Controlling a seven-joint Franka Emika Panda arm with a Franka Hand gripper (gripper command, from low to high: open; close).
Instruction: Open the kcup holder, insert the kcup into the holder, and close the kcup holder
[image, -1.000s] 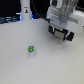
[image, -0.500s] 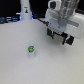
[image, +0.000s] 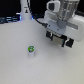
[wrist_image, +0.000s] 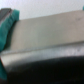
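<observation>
One pincer (image: 59, 39) on the white arm head, upper part of the exterior view toward its right; two dark fingers (image: 50, 36) hang below the white housing, a gap between them seems visible but the frame is too blurred, so cannot tell how wide the pincer stands or whether it holds anything. It sits low, close over the white counter (image: 20, 60). Wrist view is filled by a blurred grey-silver flat surface with a dark band under it and a teal-green patch at one edge; cannot tell what that surface is, the teal-green patch is one fingertip, a bit of the other shows at the top right. Outward: the kcup (image: 31, 50), small white pod with green top, stands upright on the counter, alone, well apart from the pincer, toward the exterior view's left and nearer the camera. Farther back, a white upright post (image: 24, 11) stands at the counter's far edge against a dark background with blue streaks. The kcup holder cannot be made out for certain in either view.
</observation>
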